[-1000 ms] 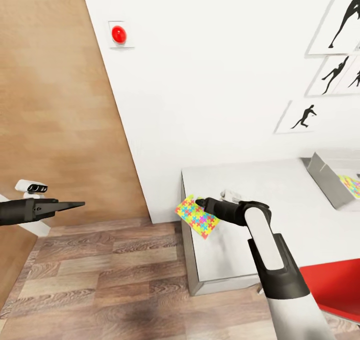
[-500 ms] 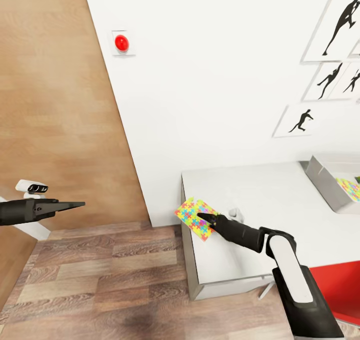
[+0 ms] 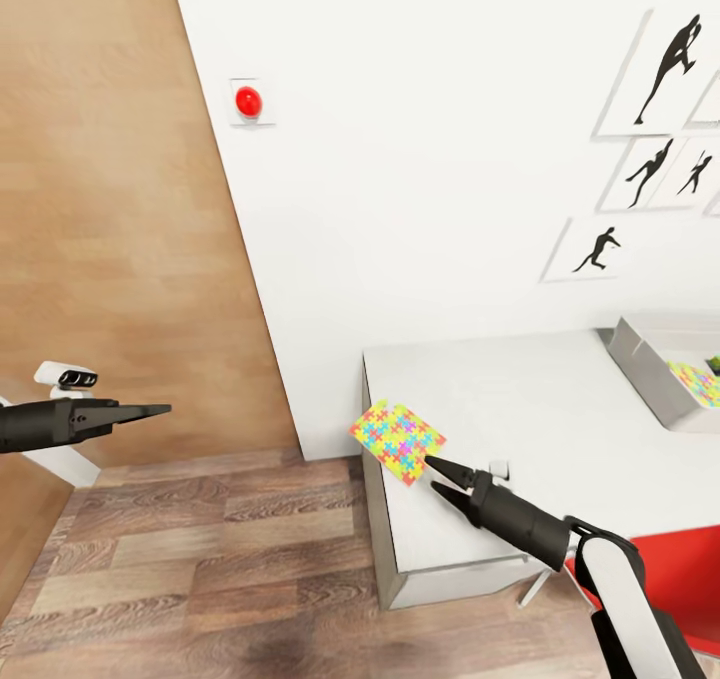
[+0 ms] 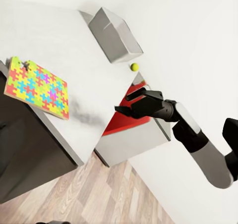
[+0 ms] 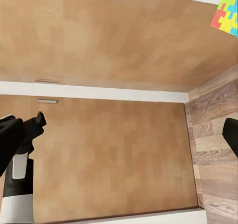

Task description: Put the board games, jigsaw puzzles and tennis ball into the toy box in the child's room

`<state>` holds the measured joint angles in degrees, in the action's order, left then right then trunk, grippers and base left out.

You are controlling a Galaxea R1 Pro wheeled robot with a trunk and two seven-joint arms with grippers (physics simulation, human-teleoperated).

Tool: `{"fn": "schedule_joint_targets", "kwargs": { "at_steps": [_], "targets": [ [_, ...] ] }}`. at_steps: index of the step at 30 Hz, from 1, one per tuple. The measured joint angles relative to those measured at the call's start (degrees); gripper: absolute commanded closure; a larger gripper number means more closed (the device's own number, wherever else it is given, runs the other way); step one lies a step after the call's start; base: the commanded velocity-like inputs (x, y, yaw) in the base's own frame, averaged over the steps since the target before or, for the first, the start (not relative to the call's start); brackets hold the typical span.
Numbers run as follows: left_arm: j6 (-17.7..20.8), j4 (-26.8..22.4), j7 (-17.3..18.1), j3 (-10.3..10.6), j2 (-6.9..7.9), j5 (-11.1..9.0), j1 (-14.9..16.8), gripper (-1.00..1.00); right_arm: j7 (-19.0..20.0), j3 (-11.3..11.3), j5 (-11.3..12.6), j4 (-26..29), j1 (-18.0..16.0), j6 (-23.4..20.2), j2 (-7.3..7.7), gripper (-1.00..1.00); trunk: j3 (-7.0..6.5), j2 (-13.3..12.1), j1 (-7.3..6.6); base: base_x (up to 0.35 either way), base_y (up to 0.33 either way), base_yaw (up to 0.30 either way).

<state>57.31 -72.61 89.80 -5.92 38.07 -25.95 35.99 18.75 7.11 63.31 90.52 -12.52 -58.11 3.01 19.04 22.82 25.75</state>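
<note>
Head view: table stands against white wall, pale top, near-left corner facing cam. One puzzle lies flat at that corner, its edge overhanging the table's left side a bit. Multicolour pieces: yellow, pink, blue, green.

R gripper sits just beside the puzzle's near-right corner, above the tabletop, fingers spread in a narrow V, nothing between them. Tips close to the puzzle; contact can't be told. R arm runs back toward lower right, black wrist, white forearm.

Toy box at the table's far right end, grey, low sloping walls. Second puzzle lies inside it. Small green bit at the box's right edge, too small to ID.

L gripper hangs out over the wood floor, well apart from the table, fingers spread open, holding nothing.

L wrist view: puzzle on table corner, box farther along, tennis ball on the top just beside the box. R gripper seen there too, spread.

Wall: red button on a plate, black player silhouettes upper right. Red surface below the table's near edge, right side.
</note>
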Motion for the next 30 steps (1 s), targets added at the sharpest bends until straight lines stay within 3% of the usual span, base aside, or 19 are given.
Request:
{"fn": "schedule_joint_targets", "kwargs": {
  "at_steps": [10, 19, 22, 26, 29, 30],
  "targets": [
    [-0.11, 0.34, 0.00, -0.04, -0.18, -0.09, 0.00, -1.00, 0.67, 0.17, 0.02, 0.00, 0.81, -0.12, 0.11, -1.00, -0.94, 0.00, 0.00, 0.000, 0.000, 0.000],
    [1.40, -0.60, 0.00, -1.62, -0.40, -0.64, 1.03, -1.00, 0.71, 0.40, -0.12, 0.00, 0.87, -0.10, 0.22, -1.00, -1.77, 0.00, 0.00, 0.000, 0.000, 0.000],
    [1.60, -0.44, 0.00, -1.78, -1.75, -0.53, 1.26, -1.00, 0.71, 1.30, -0.07, 0.00, 0.87, -0.15, 0.40, -1.00, -2.03, -0.01, 0.00, 0.000, 0.000, 0.000],
    [1.61, 1.48, 0.00, -1.73, -5.49, -0.04, 1.40, -1.00, 0.74, 2.44, 0.00, 0.00, 0.88, -0.19, 0.96, -1.00, -2.37, -0.01, 0.01, 0.000, 0.000, 0.000],
    [1.53, 5.44, -5.97, -1.67, -10.31, 0.39, 1.44, -1.00, 0.78, 2.91, 0.03, -0.01, 0.88, -0.30, 1.59, -1.00, -2.62, -0.01, 0.01, 0.000, 0.000, 0.000],
    [1.49, 6.40, -7.54, -1.68, -11.32, 0.39, 1.46, -1.00, 0.78, 2.98, 0.02, -0.01, 0.88, -0.32, 1.74, -1.00, -2.70, -0.01, 0.01, 0.000, 0.000, 0.000]
  ]
}}
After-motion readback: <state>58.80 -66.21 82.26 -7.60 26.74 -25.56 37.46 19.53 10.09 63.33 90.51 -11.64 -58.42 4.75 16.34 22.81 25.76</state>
